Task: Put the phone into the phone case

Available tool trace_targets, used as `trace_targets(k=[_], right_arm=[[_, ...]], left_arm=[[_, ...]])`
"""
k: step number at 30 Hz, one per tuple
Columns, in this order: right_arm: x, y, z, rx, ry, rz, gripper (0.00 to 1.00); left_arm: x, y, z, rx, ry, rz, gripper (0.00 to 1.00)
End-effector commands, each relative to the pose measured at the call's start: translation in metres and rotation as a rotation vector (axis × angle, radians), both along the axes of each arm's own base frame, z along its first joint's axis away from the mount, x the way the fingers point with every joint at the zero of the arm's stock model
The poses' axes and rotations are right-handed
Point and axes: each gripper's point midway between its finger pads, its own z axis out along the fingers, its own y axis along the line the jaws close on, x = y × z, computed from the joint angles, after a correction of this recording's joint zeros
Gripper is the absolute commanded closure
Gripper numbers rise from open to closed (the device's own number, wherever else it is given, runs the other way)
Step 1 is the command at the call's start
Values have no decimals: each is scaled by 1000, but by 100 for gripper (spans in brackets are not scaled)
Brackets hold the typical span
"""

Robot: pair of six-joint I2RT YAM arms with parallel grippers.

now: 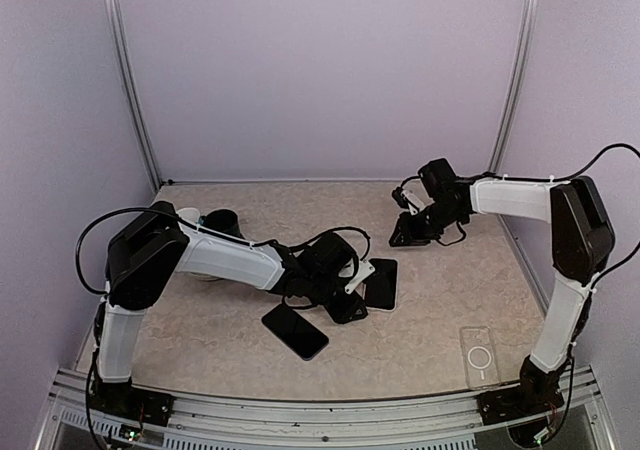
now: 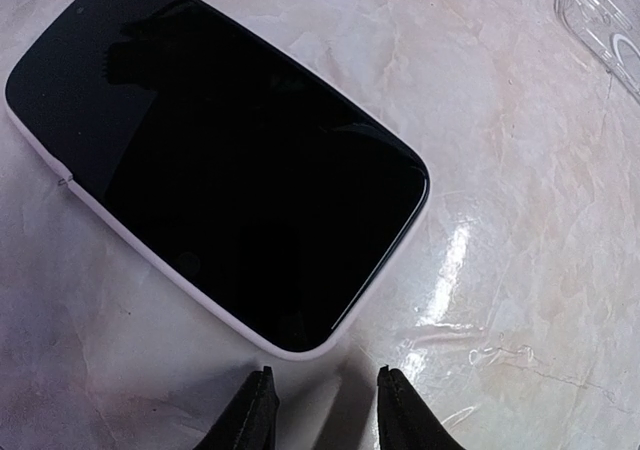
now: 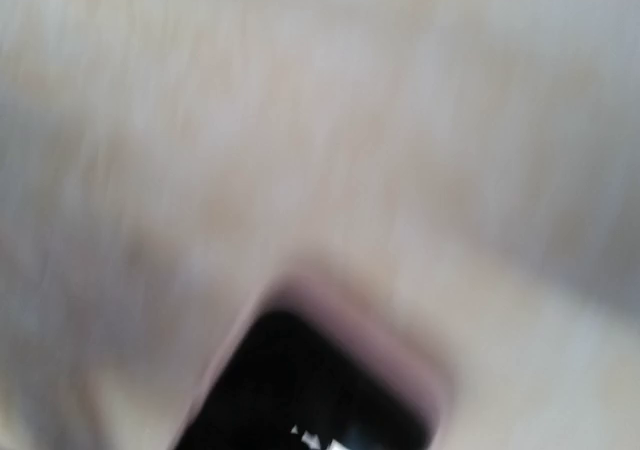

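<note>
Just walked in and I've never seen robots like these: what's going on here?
Two robot arms are at a table. The left gripper is open and empty, just short of a white-edged phone lying screen up. A second, dark phone lies nearby. The clear phone case lies empty near the right arm's base, apart from both phones. The right gripper hangs over the far side; its camera view is blurred, so I cannot tell if it is open.

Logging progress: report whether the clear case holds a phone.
Empty. The clear case shows table through it; the black phone and white-edged phone lie apart from it.
</note>
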Motion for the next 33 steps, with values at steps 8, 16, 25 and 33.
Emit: trace_targets(k=[8,16,25,33], right_arm=[[48,10,-69,-93,65,25,100],[8,10,-83,-72,150,69,100],[-53,7,-68,28,209,67,100],[-90,-21,-67,-25,224,-22,100]], left_arm=[[-8,14,-19,77,20,14,64],[9,21,-30,94,30,82,64],[30,40,-33,132,-1,171,64],[27,48,-34,143,-6,182,64]])
